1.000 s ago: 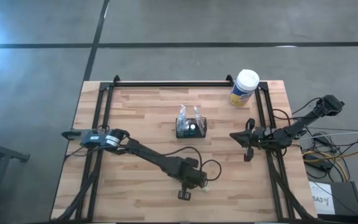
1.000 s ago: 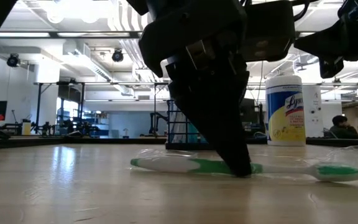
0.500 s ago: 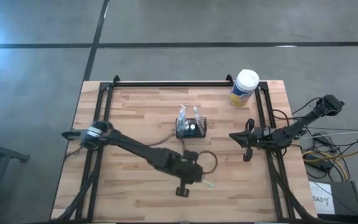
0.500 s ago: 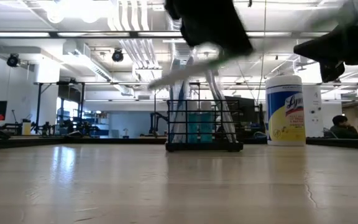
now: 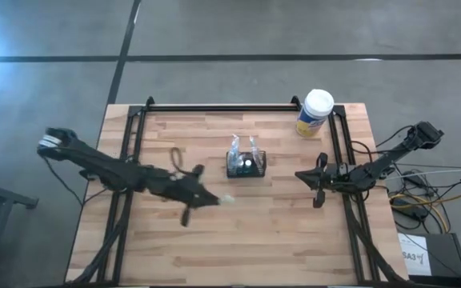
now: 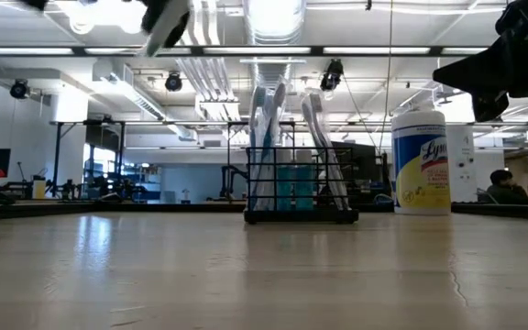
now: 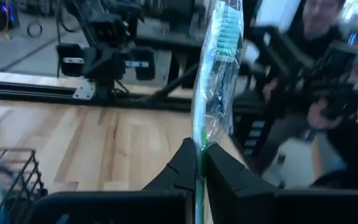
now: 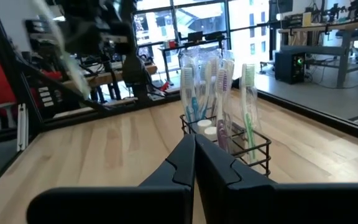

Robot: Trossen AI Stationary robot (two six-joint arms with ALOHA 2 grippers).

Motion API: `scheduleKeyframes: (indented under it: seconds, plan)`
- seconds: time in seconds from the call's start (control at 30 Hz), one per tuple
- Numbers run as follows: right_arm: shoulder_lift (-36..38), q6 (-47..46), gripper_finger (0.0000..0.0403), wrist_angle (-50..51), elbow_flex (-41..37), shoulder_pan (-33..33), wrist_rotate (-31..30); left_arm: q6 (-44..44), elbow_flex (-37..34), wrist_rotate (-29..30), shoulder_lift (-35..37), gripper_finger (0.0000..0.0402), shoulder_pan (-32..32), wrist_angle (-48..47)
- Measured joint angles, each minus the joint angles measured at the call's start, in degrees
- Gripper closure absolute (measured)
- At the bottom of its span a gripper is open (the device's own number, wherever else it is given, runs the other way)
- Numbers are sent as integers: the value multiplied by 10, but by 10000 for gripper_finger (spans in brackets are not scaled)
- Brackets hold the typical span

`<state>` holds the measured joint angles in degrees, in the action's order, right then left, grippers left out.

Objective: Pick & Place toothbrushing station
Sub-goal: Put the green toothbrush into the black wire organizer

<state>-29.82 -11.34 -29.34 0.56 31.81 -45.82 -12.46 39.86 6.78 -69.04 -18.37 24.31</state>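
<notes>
The black wire holder [image 5: 246, 165] stands on its base mid-table with several wrapped toothbrushes upright in it; it also shows in the low view [image 6: 301, 197] and the right wrist view [image 8: 229, 134]. My left gripper [image 5: 205, 198] is in the air left of and nearer than the holder, shut on a clear-wrapped green and white toothbrush [image 7: 215, 74]. My right gripper [image 5: 320, 182] is shut and empty, right of the holder; its own view [image 8: 195, 155] looks at the holder. My left gripper pinches the wrapped toothbrush by its handle [image 7: 198, 142] between its two fingers. The brush runs on past the fingertips, its green head end [image 7: 226, 34] farthest out. In the high view its free end [image 5: 226, 200] points toward the table's right. It is lifted clear of the table.
A white-capped, yellow-labelled round canister [image 5: 314, 112] stands at the far right corner, also in the low view [image 6: 421, 163]. Black rails [image 5: 214, 107] frame the table's far, left and right sides. A person [image 7: 328, 74] is beyond the table.
My left gripper, shut on the toothbrush, has lifted it off the table near the near edge, clear into the air. It has then swung up, toward the table's left and a little toward the far edge. The right arm has kept still.
</notes>
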Motion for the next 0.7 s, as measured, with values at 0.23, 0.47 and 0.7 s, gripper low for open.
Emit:
scheduleKeyframes:
  seconds: [0.23, 0.47, 0.7]
  plan:
    - [0, 5, 394, 0, 0, 0, 0, -12, -192, 14, 90, 387, -10, 196]
    - [0, 4, 394, 0, 0, 0, 0, 9, -270, 17, 102, 387, -10, 295]
    - [0, 4, 394, 5, 0, 0, 2, 15, -305, 17, 106, 387, -10, 346]
